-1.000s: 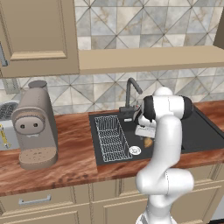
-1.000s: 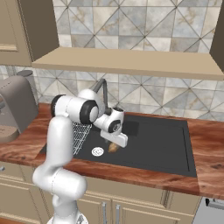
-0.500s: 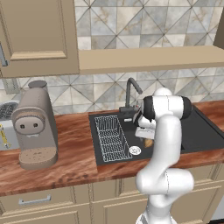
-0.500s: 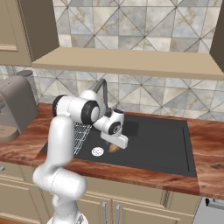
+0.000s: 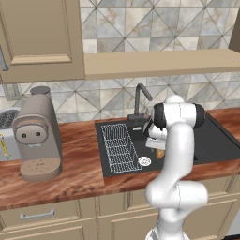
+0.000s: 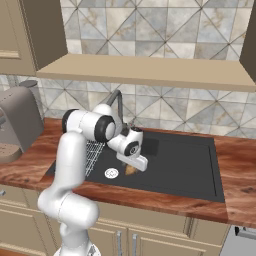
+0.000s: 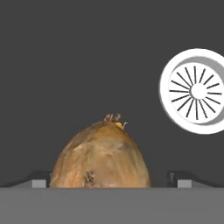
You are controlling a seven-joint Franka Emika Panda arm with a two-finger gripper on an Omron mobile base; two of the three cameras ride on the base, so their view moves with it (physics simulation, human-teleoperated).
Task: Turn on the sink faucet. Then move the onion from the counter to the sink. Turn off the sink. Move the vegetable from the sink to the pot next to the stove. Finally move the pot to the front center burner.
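Since a second ago the hand has stayed low at the onion (image 7: 100,155), which lies on the dark matte floor of the sink (image 6: 185,165) near the round white slotted drain (image 7: 195,91). The gripper (image 7: 113,177) has its fingers spread wide to either side of the papery brown, egg-shaped onion, not pinching it. The dark curved faucet (image 5: 140,101) stands behind. No writing is readable.

Base views flank arm from behind, sharing sink (image 5: 213,140); hand view looks closely down into basin.
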